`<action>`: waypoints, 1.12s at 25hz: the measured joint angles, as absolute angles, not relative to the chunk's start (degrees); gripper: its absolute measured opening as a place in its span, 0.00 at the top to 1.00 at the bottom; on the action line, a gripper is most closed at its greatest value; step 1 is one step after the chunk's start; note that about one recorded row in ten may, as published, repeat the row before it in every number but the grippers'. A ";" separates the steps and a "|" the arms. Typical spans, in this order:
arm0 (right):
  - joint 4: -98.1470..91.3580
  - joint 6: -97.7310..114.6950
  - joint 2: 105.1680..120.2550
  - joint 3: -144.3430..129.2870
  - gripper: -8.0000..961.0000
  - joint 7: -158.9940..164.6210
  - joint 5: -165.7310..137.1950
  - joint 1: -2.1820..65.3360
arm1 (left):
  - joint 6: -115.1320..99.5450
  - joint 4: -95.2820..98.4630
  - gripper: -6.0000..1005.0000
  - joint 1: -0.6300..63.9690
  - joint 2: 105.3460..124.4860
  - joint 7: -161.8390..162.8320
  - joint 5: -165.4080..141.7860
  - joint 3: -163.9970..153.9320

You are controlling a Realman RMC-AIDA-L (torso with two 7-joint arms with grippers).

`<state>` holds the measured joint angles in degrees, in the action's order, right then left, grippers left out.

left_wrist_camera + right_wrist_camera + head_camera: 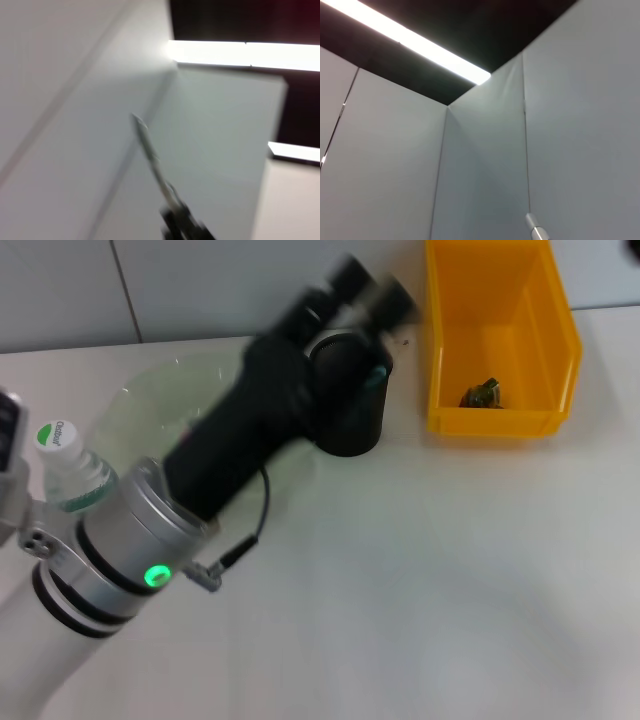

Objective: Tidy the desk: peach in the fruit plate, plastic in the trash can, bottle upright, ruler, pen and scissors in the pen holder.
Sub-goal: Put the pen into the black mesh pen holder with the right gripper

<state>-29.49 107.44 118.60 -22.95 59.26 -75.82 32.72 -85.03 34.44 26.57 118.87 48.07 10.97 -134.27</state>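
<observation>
Fingers of the left gripper (372,292) blur above the pen holder (348,415) near the desk's (420,580) far edge; we cannot tell their spread. Scissors (377,377) seemingly inside. Bottle (68,468) upright. Next, we judge: withdraw clear.

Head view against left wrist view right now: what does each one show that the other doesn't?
Only the head view shows the work: the desk, the upright bottle, the fruit plate, the pen holder and the trash can with a small crumpled piece inside. It also shows the left arm reaching across, its left gripper raised above the pen holder.

Only the left wrist view shows bright ceiling light strips and a slim pointed object sticking out in front of the camera; I cannot tell what it is.

Shared: wall panels.
</observation>
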 joint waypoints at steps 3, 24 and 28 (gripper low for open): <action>-40.42 104.86 117.07 -23.21 0.86 77.35 -78.57 31.31 | -84.61 32.62 0.37 27.42 118.66 47.21 -0.32 -129.64; -65.12 106.52 100.98 -34.56 0.86 142.61 -130.60 55.20 | -85.46 32.05 0.34 26.03 116.40 58.49 -50.95 -101.28; -58.85 105.33 100.40 -36.32 0.86 143.07 -139.83 62.50 | -85.66 32.93 0.21 25.23 116.08 59.12 -55.24 -98.67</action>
<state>-58.85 105.33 100.40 -36.33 143.07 -139.83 62.50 -85.66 32.93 25.23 116.08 59.12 -55.24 -98.67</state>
